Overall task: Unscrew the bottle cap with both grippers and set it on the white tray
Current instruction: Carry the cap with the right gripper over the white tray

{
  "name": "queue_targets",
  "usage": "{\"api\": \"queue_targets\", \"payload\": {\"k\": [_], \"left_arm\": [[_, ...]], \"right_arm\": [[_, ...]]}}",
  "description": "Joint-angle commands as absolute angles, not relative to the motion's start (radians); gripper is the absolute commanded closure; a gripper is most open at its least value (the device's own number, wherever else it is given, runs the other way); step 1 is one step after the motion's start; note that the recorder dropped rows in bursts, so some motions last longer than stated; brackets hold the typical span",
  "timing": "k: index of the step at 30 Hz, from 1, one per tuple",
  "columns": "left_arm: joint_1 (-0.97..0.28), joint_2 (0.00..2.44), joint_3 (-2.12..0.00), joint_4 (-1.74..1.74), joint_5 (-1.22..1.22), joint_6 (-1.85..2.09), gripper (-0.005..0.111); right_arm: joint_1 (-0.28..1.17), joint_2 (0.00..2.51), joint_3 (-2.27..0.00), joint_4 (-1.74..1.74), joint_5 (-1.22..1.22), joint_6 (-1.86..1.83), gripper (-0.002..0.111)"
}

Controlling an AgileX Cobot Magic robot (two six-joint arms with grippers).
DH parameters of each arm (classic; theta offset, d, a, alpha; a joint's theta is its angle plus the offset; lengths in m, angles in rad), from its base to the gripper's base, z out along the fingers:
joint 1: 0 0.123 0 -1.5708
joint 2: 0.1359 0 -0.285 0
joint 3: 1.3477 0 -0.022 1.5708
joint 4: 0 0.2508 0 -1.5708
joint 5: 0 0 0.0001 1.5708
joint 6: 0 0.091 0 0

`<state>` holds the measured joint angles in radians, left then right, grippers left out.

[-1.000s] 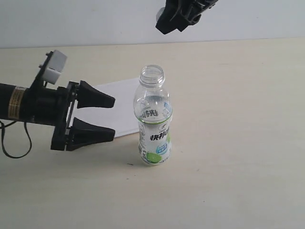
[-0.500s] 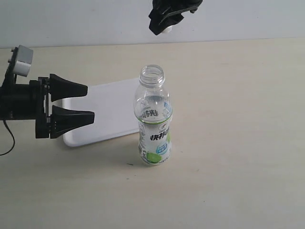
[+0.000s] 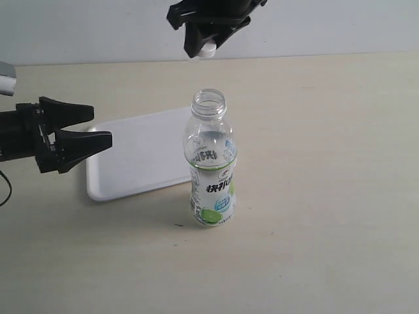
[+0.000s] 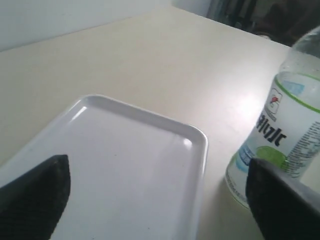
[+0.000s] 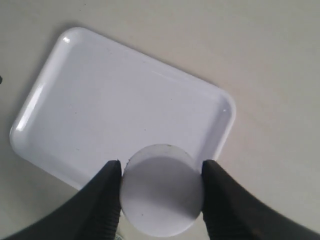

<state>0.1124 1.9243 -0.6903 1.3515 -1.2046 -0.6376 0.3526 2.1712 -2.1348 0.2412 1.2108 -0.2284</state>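
Note:
The clear bottle (image 3: pixel 212 163) stands upright in the middle of the table, its neck open and capless. High above it, my right gripper (image 3: pixel 205 47) is shut on the white bottle cap (image 3: pixel 207 51); in the right wrist view the bottle cap (image 5: pixel 161 190) sits clamped between both fingers above the white tray (image 5: pixel 125 105). The white tray (image 3: pixel 134 157) lies flat to the left of the bottle. My left gripper (image 3: pixel 98 127) stands open at the tray's left end, holding nothing. In the left wrist view the white tray (image 4: pixel 125 165) and the bottle (image 4: pixel 282 130) lie ahead.
The tan table (image 3: pixel 327 196) stretches on to the right of and in front of the bottle. A pale wall (image 3: pixel 327 26) runs along the table's far edge.
My left gripper has pulled back to the left, uncovering the tray. My right gripper has moved left with the cap, from right of the bottle's neck to above it.

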Motion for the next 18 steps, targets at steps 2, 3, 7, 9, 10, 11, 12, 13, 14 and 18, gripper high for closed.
{"api": "queue_targets", "payload": {"k": [2, 3, 7, 9, 10, 11, 12, 13, 14, 18], "left_arm": [[0.140, 1.914, -0.653, 1.258, -1.221, -0.621, 0.016], [0.140, 1.914, -0.653, 1.256, -1.221, -0.621, 0.016], [0.140, 1.914, -0.653, 1.254, -1.221, -0.623, 0.016], [0.140, 1.914, -0.653, 1.254, -1.221, -0.625, 0.016], [0.140, 1.914, -0.653, 1.254, -1.221, -0.625, 0.016], [0.140, 1.914, -0.653, 1.254, -1.221, -0.627, 0.016], [0.140, 1.914, -0.653, 1.252, -1.221, -0.627, 0.016], [0.140, 1.914, -0.653, 1.252, -1.221, -0.627, 0.016], [0.140, 1.914, -0.653, 1.252, -1.221, -0.627, 0.016], [0.140, 1.914, -0.653, 1.246, -1.221, -0.627, 0.016]], "right_arm": [[0.412, 2.223, -2.148, 0.235, 1.221, -0.204, 0.108], [0.420, 2.231, -2.148, 0.234, 1.221, -0.195, 0.108], [0.443, 2.258, -2.148, 0.209, 1.221, -0.173, 0.108], [0.460, 2.272, -2.150, 0.171, 1.221, -0.151, 0.108], [0.465, 2.282, -2.150, 0.152, 1.221, -0.143, 0.108], [0.470, 2.287, -2.150, 0.141, 1.221, -0.133, 0.108], [0.477, 2.293, -2.150, 0.130, 1.219, -0.129, 0.108], [0.477, 2.299, -2.150, 0.127, 1.214, -0.129, 0.108], [0.477, 2.303, -2.150, 0.134, 1.209, -0.129, 0.108], [0.483, 2.325, -2.150, 0.147, 1.201, -0.129, 0.108]]}}
